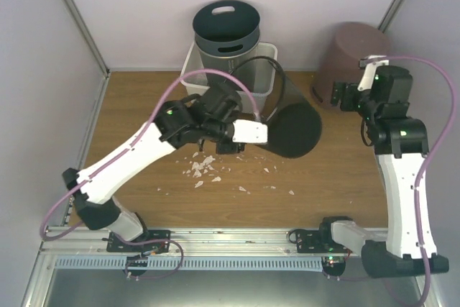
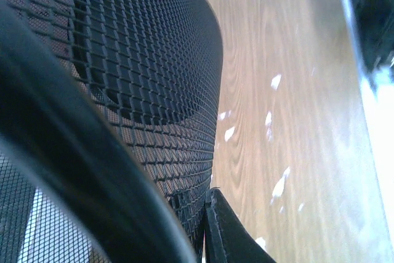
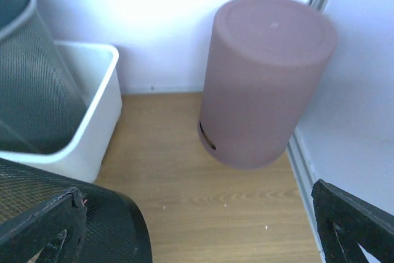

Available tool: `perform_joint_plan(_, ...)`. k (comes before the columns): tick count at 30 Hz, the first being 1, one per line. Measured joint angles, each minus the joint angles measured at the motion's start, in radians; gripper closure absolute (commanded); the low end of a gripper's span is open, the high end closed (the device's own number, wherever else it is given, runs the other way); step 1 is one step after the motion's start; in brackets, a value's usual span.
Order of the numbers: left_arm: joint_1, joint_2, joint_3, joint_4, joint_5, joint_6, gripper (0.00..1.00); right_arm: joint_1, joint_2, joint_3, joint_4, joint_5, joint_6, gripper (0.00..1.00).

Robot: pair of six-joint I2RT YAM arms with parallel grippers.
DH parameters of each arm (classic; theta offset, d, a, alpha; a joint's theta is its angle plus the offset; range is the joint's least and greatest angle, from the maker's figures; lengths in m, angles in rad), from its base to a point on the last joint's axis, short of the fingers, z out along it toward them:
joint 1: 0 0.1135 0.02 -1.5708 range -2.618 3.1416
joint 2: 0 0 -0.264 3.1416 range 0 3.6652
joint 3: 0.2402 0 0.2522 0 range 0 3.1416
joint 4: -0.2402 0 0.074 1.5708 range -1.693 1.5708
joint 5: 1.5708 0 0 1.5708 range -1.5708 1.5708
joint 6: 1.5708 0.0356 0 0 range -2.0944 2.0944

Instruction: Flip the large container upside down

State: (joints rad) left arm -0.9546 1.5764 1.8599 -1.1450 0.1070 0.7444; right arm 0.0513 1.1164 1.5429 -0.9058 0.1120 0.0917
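Our left gripper [image 2: 205, 220] pinches the tilted mesh container [image 1: 295, 129] by its wall. Our right gripper [image 3: 197, 229] gapes wide.

A wooden tabletop [image 1: 338, 185] sits enclosed by pale walls [image 1: 144, 5] with slanting metal corner posts [image 1: 77, 16].

Black mesh container [image 1: 296, 129], mauve bin [image 1: 356, 52], white tub [image 3: 92, 121], wood-grain table [image 1: 338, 185]

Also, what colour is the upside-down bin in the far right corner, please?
Dusty mauve-brown; the bin shows best in right wrist view.
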Motion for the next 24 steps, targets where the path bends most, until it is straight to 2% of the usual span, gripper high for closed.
perform_joint_plan(6, 0.148, -0.152, -0.146, 0.235, 0.258, -0.222, 1.0, 0.0, -0.049, 0.072, -0.006, 0.019, 0.053, 0.0)
perform_joint_plan(11, 0.243, -0.177, -0.245, 0.399, 0.404, -0.415, 1.0, 0.0, -0.048, 0.126, -0.035, 0.018, 0.079, 0.0)
perform_joint_plan(13, 0.266, -0.182, -0.319, 0.523, 0.507, -0.525, 1.0, 0.0, -0.042, 0.154, -0.056, 0.022, 0.088, 0.0)
perform_joint_plan(14, 0.272, -0.182, -0.322, 0.528, 0.512, -0.53, 1.0, 0.0, -0.038, 0.17, -0.068, 0.025, 0.097, 0.0)
perform_joint_plan(18, 0.307, -0.2, -0.494, 0.801, 0.665, -0.742, 1.0, 0.0, -0.047, 0.227, -0.093, 0.029, 0.135, 0.0)
perform_joint_plan(21, 0.32, -0.169, -0.55, 0.971, 0.76, -0.909, 1.0, 0.0, -0.054, 0.285, -0.123, 0.034, 0.172, 0.0)
perform_joint_plan(24, 0.336, -0.109, -0.596, 1.251, 0.844, -1.123, 1.0, 0.0, -0.07, 0.301, -0.129, 0.043, 0.206, 0.0)
